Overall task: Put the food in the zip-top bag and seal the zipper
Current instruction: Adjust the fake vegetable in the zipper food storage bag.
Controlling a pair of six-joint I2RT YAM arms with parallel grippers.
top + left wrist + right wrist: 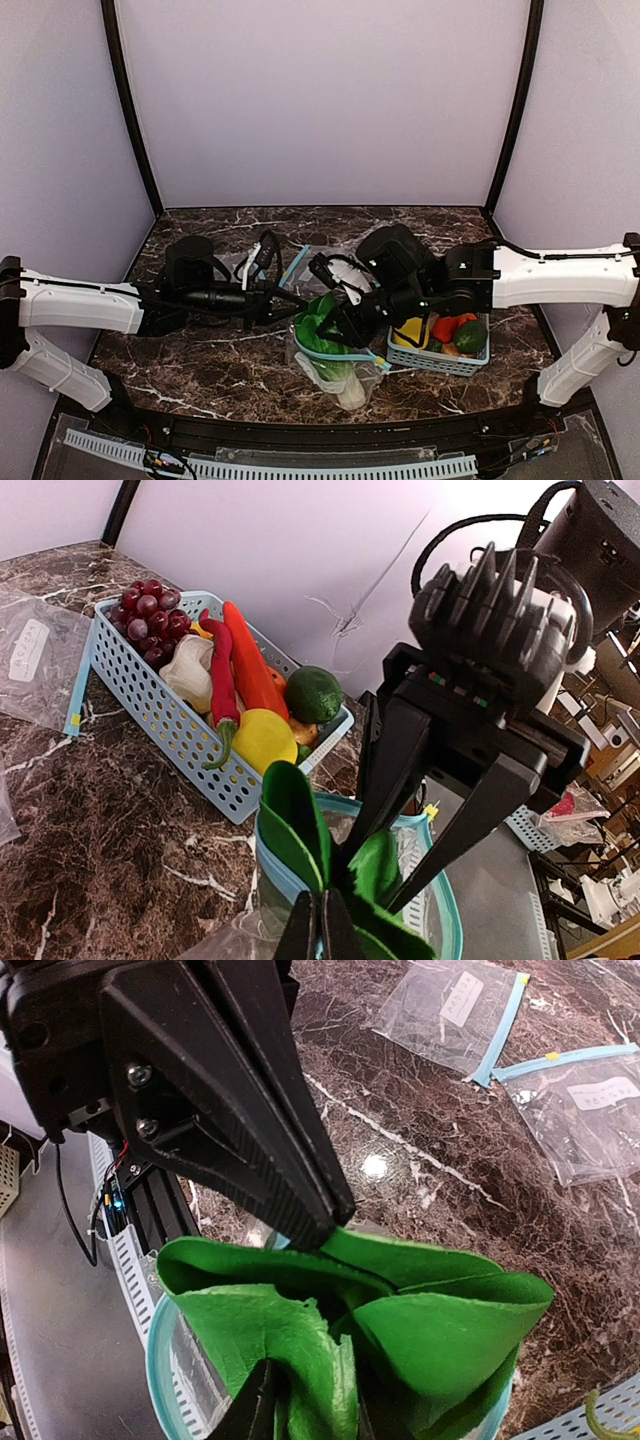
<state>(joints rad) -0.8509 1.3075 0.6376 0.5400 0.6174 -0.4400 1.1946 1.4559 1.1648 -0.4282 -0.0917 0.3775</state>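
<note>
Item: leafy vegetable, stood stalk-down in the zip-top bag just beside the basket. The left hand was pinched shut among the leaves. The right hand sat narrowly parted astride the leaves; whether it gripped could not be told.

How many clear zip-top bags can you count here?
3. One bag is at the front, holding the leafy vegetable; a second bag and a third bag lie flat on the table behind. Others may be hidden.
</note>
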